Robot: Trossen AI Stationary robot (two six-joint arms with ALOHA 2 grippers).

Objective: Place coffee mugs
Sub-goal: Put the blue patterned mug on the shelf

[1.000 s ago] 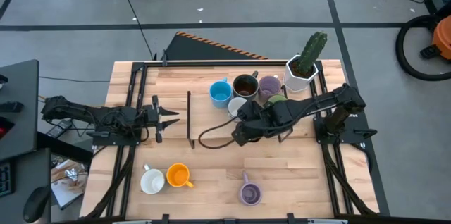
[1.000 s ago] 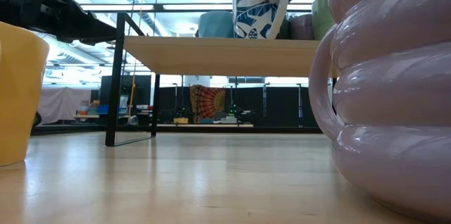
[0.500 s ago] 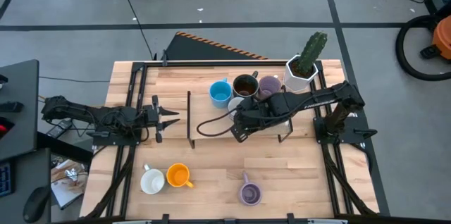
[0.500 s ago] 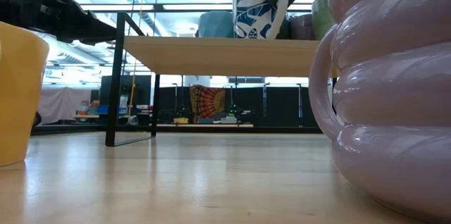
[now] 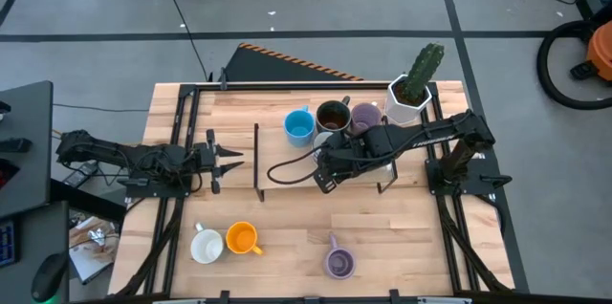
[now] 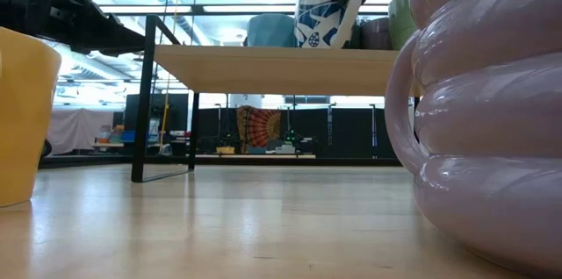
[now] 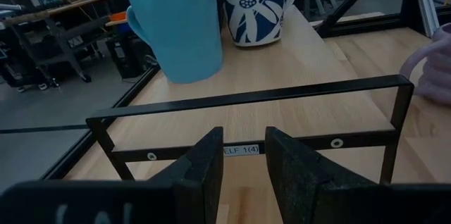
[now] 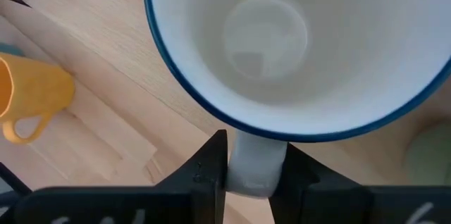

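Right pincer pinches the handle of the white mug on the shelf. Keep the mug level, clear of the blue mug. Left pincer waits at left, slightly spread.

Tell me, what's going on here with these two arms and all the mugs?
The right gripper has its jaws shut on the handle of a white mug with a blue flower pattern, up on a raised wooden shelf beside a light blue mug. The left gripper waits off to the side, holding nothing. An orange mug, a white mug and a ribbed purple mug sit on the wooden table below.
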